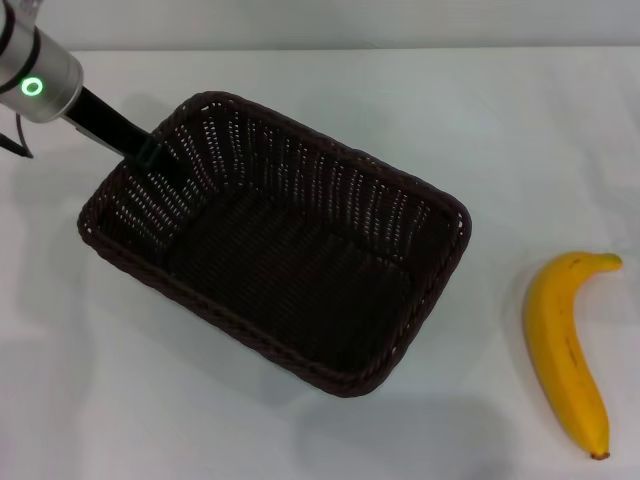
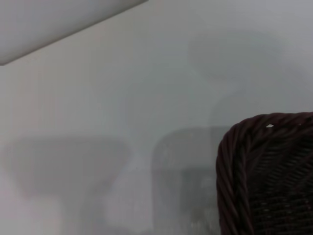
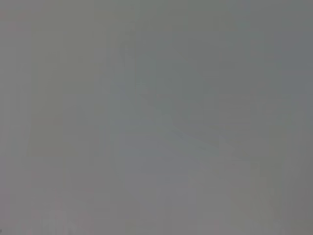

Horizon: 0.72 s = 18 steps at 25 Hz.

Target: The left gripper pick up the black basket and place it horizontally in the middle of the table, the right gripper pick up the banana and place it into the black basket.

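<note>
Judging from how things lie, the first half of the task is under way and the second is not begun. The black basket (image 1: 275, 240) sits on the white surface (image 1: 500, 120) roughly mid-way across, but skewed — its long side runs diagonally, not level with the near edge, so the "horizontal" placing does not look finished. The left tool (image 1: 152, 150) reaches in from the far left corner and meets the basket's rim at that corner; its dark tip merges with the weave, so I cannot tell whether its jaws are clamped on the rim or parted. The left wrist view shows only a rounded corner of braided rim against bare surface, with none of the tool's own fingers.

Inside, the basket holds nothing — the woven floor is bare from wall to wall.

The banana (image 1: 567, 350) lies well apart to the right of the basket, flat on the surface, dark tip toward the near edge, untouched. The right tool appears in no view, and its wrist camera gives only plain grey.
</note>
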Each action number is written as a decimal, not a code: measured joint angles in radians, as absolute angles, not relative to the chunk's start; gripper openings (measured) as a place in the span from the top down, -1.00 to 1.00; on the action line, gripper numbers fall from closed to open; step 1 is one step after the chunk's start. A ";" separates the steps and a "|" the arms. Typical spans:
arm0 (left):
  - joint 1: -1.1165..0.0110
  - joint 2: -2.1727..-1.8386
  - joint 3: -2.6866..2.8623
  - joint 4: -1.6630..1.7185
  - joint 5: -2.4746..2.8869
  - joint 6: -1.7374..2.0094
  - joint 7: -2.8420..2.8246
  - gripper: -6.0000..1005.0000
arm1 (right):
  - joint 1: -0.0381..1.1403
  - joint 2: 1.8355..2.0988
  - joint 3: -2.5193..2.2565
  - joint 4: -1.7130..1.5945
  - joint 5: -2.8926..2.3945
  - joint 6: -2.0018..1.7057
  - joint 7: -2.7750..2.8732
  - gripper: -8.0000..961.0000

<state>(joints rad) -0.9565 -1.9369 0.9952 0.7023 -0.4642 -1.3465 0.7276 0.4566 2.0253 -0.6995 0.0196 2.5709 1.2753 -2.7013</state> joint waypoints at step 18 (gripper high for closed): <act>-0.912 -1.939 0.944 0.694 -0.566 -1.339 0.749 0.63 | 0.445 2.022 -0.699 0.011 2.570 1.277 -2.691 -0.73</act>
<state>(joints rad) -0.9120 -1.9387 0.9439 0.6938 -0.5665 -1.3390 0.7489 0.4452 2.0219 -0.6994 0.0105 2.5703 1.2775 -2.6905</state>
